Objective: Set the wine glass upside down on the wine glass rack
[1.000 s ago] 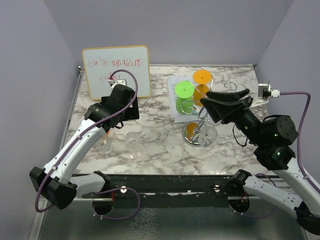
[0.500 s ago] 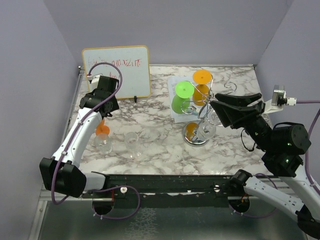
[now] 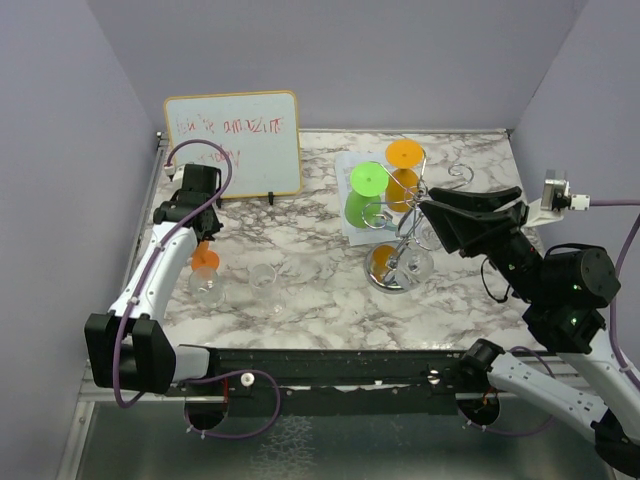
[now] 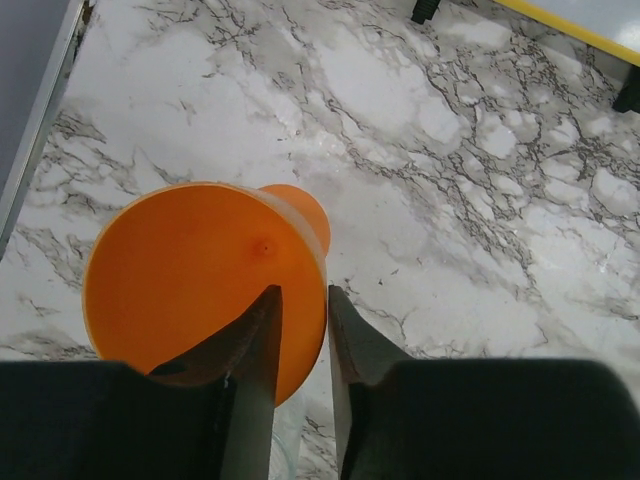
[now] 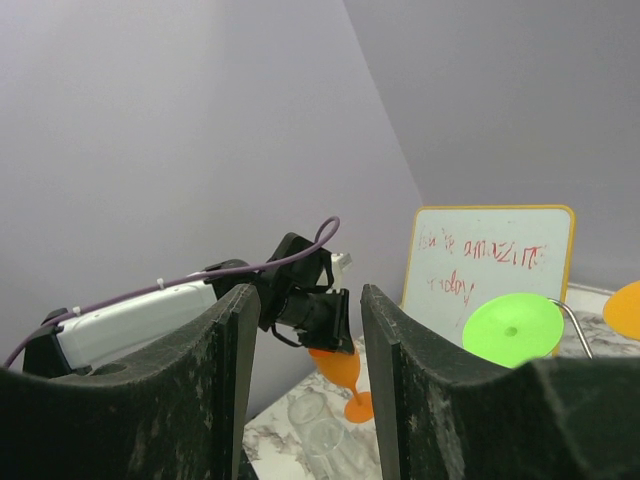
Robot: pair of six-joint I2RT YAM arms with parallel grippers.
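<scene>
An orange wine glass (image 3: 205, 258) stands at the left of the marble table, bowl up. My left gripper (image 3: 202, 240) reaches down onto it. In the left wrist view its jaws (image 4: 305, 292) stand close together astride the bowl's rim (image 4: 200, 290), one finger inside and one outside. The right wrist view shows the same glass (image 5: 340, 365) standing upright under that gripper, foot on the table. The chrome wine glass rack (image 3: 393, 272) stands right of centre, with green (image 3: 367, 180) and orange (image 3: 404, 155) glasses hanging upside down. My right gripper (image 3: 428, 207) hovers open beside it, its fingers (image 5: 240, 330) empty.
Two clear glasses (image 3: 265, 280) stand on the table just in front of the orange one. A whiteboard (image 3: 235, 140) leans at the back left. A white sheet (image 3: 348, 215) lies under the rack. The left wall is close to the left arm.
The left arm swung left and down over the orange glass, and its jaws narrowed around the rim. The right gripper drew back to the right of the rack and closed a little.
</scene>
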